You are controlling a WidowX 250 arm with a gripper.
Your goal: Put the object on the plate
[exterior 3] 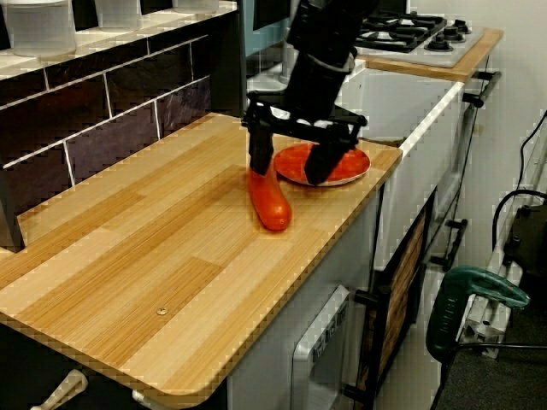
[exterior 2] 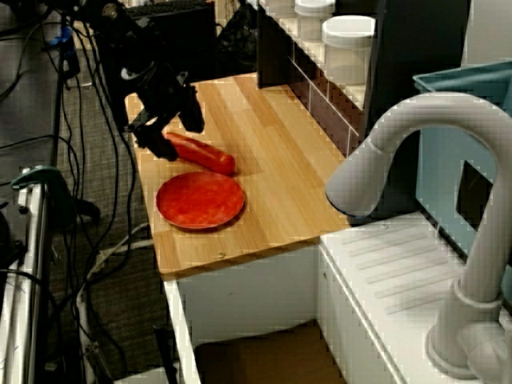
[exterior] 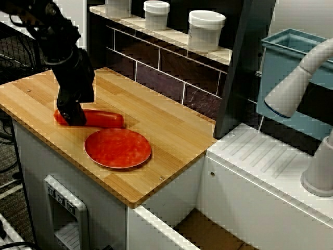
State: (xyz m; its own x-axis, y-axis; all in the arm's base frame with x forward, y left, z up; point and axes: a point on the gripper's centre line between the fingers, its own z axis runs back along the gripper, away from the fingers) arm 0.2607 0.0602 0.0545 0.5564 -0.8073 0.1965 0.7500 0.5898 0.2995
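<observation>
The tabletop (exterior: 171,130) is pale wood planking on a white toy-kitchen cabinet, backed by dark tiles and a ledge with white lidded jars (exterior: 206,28). In the view from the faucet side, a grey faucet (exterior 2: 416,160) fills the right and cables hang at the left. The red object (exterior: 101,119) lies on the wood at left centre, just beside the plate (exterior: 118,148) below it. The end effector (exterior 3: 295,162) stands spread wide, both fingers (exterior 3: 259,154) at the object's left end, beside the plate.
</observation>
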